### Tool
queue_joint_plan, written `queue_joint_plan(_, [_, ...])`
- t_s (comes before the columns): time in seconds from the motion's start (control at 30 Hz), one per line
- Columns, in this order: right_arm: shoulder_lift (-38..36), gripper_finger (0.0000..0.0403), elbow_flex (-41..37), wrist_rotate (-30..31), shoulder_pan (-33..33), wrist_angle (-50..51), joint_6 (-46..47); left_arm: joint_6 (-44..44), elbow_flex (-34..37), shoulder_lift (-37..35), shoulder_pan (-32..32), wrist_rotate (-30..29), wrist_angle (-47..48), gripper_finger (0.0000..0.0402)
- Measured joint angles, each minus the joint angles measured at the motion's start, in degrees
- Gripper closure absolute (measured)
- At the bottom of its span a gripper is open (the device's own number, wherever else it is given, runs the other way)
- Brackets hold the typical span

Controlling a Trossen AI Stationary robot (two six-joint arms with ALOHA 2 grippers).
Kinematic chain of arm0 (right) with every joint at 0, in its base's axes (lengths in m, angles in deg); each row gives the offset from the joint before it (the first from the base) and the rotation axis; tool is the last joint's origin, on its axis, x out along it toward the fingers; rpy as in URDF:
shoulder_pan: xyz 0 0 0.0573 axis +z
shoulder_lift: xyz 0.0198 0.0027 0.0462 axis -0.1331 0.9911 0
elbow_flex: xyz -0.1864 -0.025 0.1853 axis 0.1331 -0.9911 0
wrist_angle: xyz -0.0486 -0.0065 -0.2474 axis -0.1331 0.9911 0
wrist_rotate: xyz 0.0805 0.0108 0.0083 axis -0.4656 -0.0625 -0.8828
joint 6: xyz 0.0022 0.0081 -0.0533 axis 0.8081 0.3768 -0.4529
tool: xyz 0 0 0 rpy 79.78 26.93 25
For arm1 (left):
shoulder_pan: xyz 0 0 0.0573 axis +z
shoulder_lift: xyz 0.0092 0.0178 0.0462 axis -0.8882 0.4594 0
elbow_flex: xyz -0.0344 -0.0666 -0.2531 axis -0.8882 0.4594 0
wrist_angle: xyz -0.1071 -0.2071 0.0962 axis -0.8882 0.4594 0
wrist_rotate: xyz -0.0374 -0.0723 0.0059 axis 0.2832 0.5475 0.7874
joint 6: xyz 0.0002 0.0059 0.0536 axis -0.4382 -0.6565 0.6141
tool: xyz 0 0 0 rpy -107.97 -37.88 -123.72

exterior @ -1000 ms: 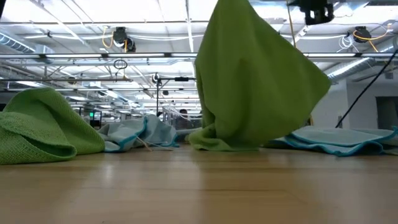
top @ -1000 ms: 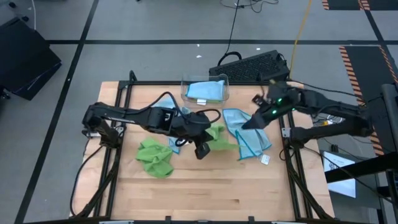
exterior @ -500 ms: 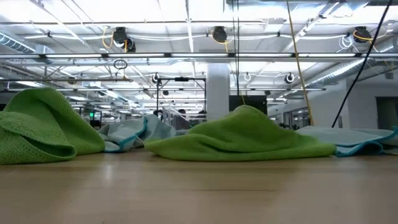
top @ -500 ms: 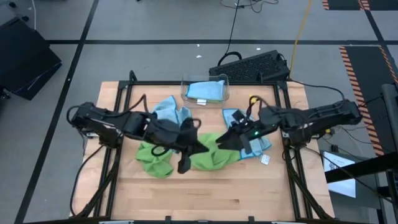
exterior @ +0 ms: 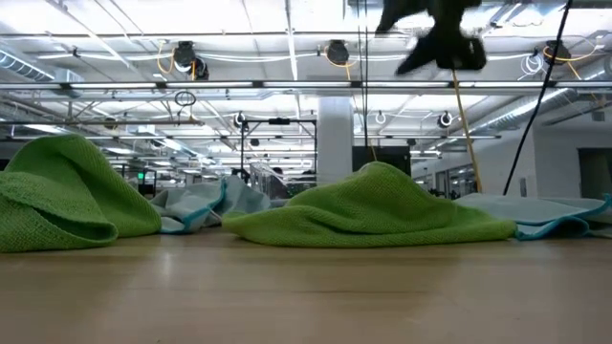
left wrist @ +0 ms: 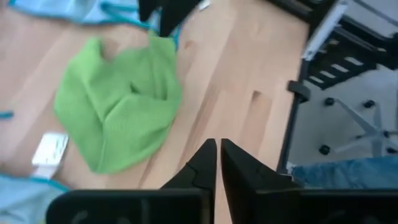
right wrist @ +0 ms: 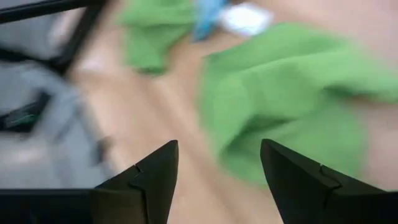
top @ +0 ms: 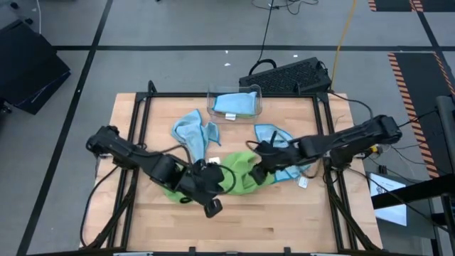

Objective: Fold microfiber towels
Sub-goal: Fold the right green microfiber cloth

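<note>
While lying loose mid-table, lime green towel (top: pixel 242 178) looks rumpled, humped in the middle, edges spilling unevenly on the wood. Second green towel (exterior: pixel 67 196) bunched up just beside it on the left arm's side. Two light blue towels crumpled too: one (top: pixel 193 131) toward the far edge, one (top: pixel 281 153) under the right arm, white tag (top: pixel 303 182) poking out. Another blue towel (top: pixel 234 104) folded in the clear bin (top: pixel 259 107) at the far edge. Left gripper (left wrist: pixel 217 162) over the near half, fingers nearly together, holding nothing. Right gripper (right wrist: pixel 214 165) above the middle green towel, fingers apart, empty. Bare table (top: pixel 270 220) all along the near edge.
</note>
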Motion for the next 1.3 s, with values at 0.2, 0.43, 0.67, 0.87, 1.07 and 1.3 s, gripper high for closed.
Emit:
queue_joint_plan(0.2, [7.97,0.0181,-5.09,-5.14,-5.03,-12.82,0.44,-17.52,0.01,1.16,0.63,-0.57,4.38,0.0359])
queue_joint_plan(0.43, [13.74,0.0181,-15.72,-14.50,-4.89,-31.96,10.77,-28.21,-0.04,1.16,-0.70,-0.53,13.12,0.0339])
queue_joint_plan(0.67, [19.41,0.0181,-18.90,-16.17,-0.45,-61.36,13.07,-29.82,-0.04,1.16,-2.18,-2.08,15.86,0.0335])
queue_joint_plan(0.87, [22.38,0.0185,-15.49,-20.70,3.92,-69.17,6.33,-29.84,-0.06,1.16,-0.28,-3.53,17.97,0.0334])
queue_joint_plan(1.07, [20.90,0.0192,-12.82,-21.86,8.86,-57.24,-3.22,-29.05,1.00,1.10,1.80,-5.31,17.09,0.0334])
queue_joint_plan(1.3, [20.93,0.0192,-12.81,-18.99,13.52,-53.91,-4.90,-23.08,12.62,1.11,4.04,-3.11,-2.71,0.0334])
